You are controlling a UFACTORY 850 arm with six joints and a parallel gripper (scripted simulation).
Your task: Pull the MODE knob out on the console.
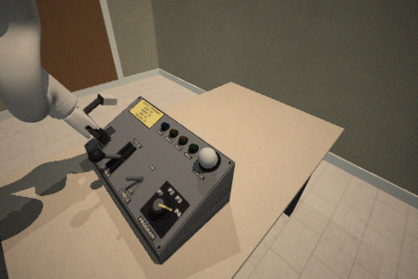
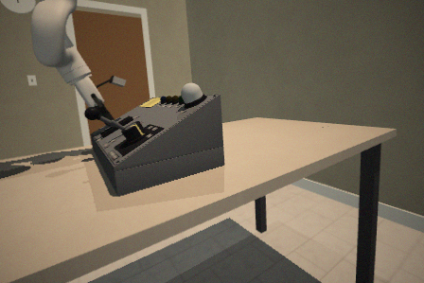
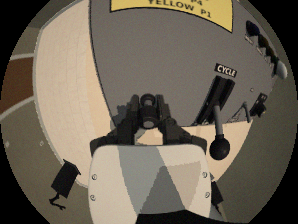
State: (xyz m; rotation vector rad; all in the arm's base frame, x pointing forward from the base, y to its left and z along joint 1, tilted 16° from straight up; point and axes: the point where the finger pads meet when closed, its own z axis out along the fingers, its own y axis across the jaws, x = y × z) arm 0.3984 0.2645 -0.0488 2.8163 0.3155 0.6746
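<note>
At the far left of the top view the white arm (image 1: 28,77) slants down to the gripper (image 1: 99,134), which sits at the console's (image 1: 196,208) ten o'clock corner. Its fingers are drawn in narrow and clamped on the MODE knob (image 3: 148,103), a small dark knob that the wrist view shows pinched between the two fingers near the panel's left edge. Just at the gripper's five o'clock stands a black ball-topped lever (image 1: 97,155), its slot marked CYCLE (image 3: 226,71) in the wrist view. At the panel's twelve o'clock lies a yellow label (image 1: 147,113). Toward three o'clock from it runs a row of four small buttons (image 1: 177,136), ending beside a white dome button (image 1: 208,158). At the panel's six o'clock a rotary selector (image 1: 160,208) carries a yellow pointer. The console rests on a tan table (image 1: 280,143).
</note>
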